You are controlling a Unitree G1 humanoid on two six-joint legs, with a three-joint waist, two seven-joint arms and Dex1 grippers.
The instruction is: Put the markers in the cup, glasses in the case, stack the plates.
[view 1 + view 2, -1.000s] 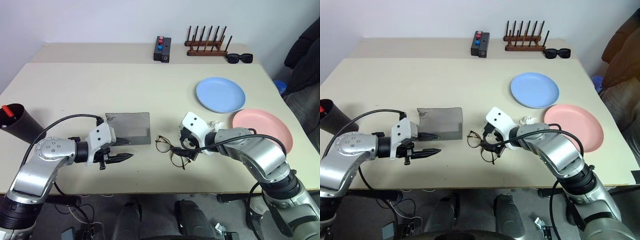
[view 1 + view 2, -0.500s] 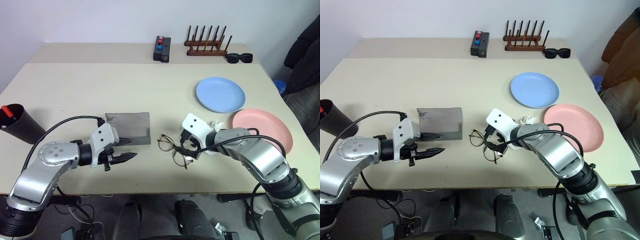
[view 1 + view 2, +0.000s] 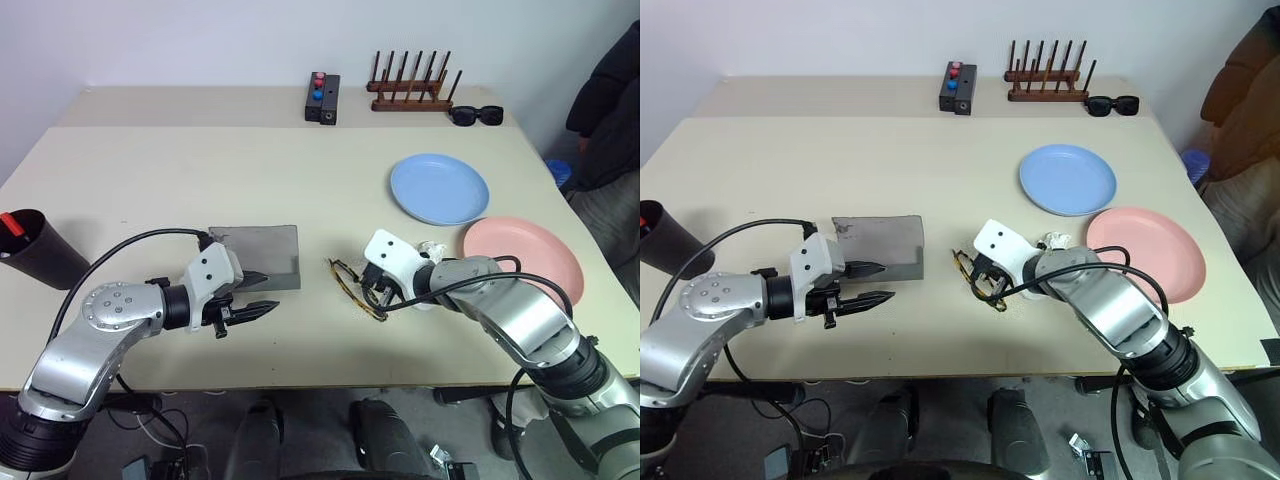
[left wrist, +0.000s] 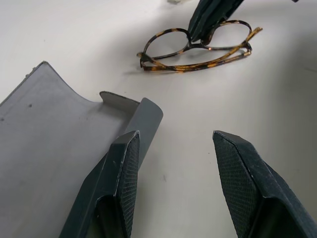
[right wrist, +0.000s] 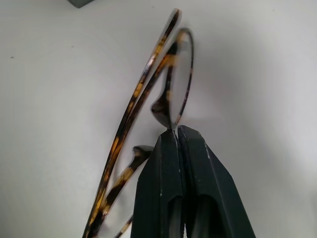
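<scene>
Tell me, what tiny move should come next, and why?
Probably open the right end effector and let go of the glasses. The right end effector is shut on their bridge, they rest on the table beside the case, and the left end effector waits open at its edge.

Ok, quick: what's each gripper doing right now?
Left gripper: open, holding nothing, one finger along the open case.
Right gripper: shut on the glasses at the bridge.

Even, bright light over my surface (image 3: 150, 170); shadows soft and faint. My head views are sharp; my right wrist view blurs the glasses (image 5: 148, 109) up close.
</scene>
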